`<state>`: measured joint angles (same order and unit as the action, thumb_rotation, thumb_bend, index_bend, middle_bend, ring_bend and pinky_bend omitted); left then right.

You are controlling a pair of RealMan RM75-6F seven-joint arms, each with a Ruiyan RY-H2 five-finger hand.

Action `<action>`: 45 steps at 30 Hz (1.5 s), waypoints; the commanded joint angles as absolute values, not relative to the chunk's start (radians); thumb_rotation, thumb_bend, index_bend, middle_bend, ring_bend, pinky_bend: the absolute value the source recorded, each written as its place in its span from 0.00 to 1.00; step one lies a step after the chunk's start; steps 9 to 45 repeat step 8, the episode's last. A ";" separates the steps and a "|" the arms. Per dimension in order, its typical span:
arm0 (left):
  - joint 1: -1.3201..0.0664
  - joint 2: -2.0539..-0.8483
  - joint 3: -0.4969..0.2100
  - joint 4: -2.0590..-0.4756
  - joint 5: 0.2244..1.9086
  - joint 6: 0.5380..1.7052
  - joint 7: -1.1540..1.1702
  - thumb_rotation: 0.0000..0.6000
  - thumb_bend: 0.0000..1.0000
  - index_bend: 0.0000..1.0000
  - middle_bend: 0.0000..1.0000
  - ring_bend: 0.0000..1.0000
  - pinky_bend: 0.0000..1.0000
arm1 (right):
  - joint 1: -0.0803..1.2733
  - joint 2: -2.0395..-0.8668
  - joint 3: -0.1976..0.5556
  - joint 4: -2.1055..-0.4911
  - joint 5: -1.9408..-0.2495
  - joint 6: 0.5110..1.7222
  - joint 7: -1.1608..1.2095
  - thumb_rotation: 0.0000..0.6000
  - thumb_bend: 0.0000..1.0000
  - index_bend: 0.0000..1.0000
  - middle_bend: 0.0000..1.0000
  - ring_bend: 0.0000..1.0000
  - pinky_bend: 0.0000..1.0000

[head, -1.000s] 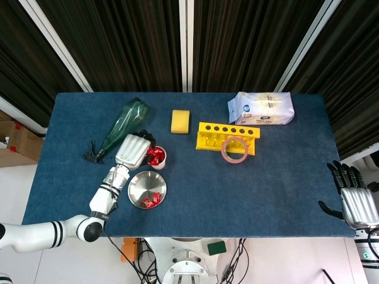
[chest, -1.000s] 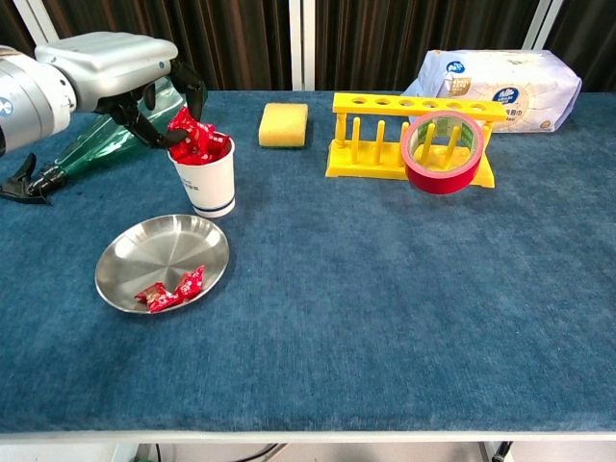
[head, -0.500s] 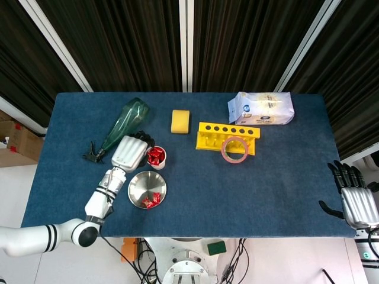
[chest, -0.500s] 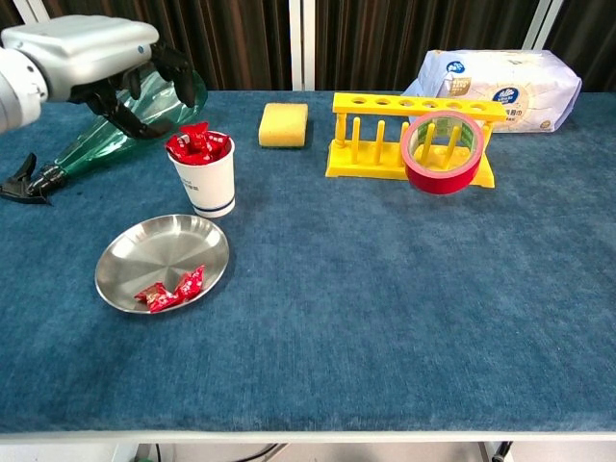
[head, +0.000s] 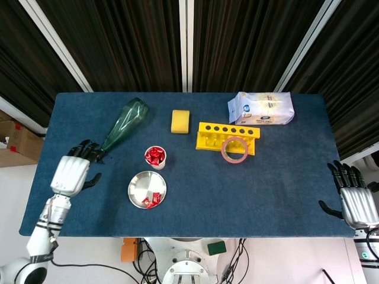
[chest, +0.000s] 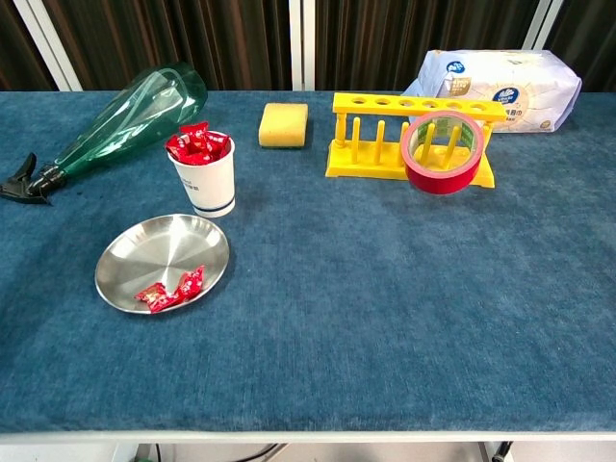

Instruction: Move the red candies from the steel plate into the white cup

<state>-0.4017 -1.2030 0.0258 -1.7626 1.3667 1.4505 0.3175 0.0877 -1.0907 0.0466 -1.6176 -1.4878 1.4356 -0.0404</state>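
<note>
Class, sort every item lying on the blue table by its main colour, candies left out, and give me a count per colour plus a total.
Yellow: 2, sponge, tube rack
White: 2, cup, tissue pack
Green: 1, spray bottle
Red: 1, tape roll
Silver: 1, steel plate
Total: 7

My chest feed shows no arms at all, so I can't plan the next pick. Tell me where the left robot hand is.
Observer: The left robot hand is over the left edge of the table, left of the steel plate, with its fingers spread and holding nothing.
Operator: Give me the right one too.
Observer: The right robot hand is off the table's front right corner. It is open and far from every object.
Operator: Name what lies nearest the left one.
Observer: The green bottle. Its black spray end lies just beyond that hand, but I can't tell if they touch.
</note>
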 commanded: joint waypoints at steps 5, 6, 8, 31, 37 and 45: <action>-0.264 -1.133 0.115 -1.631 1.476 1.545 0.145 0.92 0.16 0.21 0.08 0.00 0.20 | 0.086 -1.098 0.050 -1.619 -1.479 1.439 -0.064 1.00 0.20 0.00 0.00 0.00 0.00; -0.256 -1.132 0.117 -1.625 1.477 1.546 0.144 0.92 0.15 0.20 0.08 0.00 0.19 | 0.086 -1.099 0.050 -1.619 -1.479 1.437 -0.068 1.00 0.20 0.00 0.00 0.00 0.00; -0.242 -1.136 0.110 -1.613 1.478 1.552 0.131 0.91 0.15 0.19 0.07 0.00 0.19 | 0.088 -1.101 0.049 -1.620 -1.477 1.432 -0.078 1.00 0.20 0.00 0.00 0.00 0.00; -0.242 -1.136 0.110 -1.613 1.478 1.552 0.131 0.91 0.15 0.19 0.07 0.00 0.19 | 0.088 -1.101 0.049 -1.620 -1.477 1.432 -0.078 1.00 0.20 0.00 0.00 0.00 0.00; -0.242 -1.136 0.110 -1.613 1.478 1.552 0.131 0.91 0.15 0.19 0.07 0.00 0.19 | 0.088 -1.101 0.049 -1.620 -1.477 1.432 -0.078 1.00 0.20 0.00 0.00 0.00 0.00; -0.242 -1.136 0.110 -1.613 1.478 1.552 0.131 0.91 0.15 0.19 0.07 0.00 0.19 | 0.088 -1.101 0.049 -1.620 -1.477 1.432 -0.078 1.00 0.20 0.00 0.00 0.00 0.00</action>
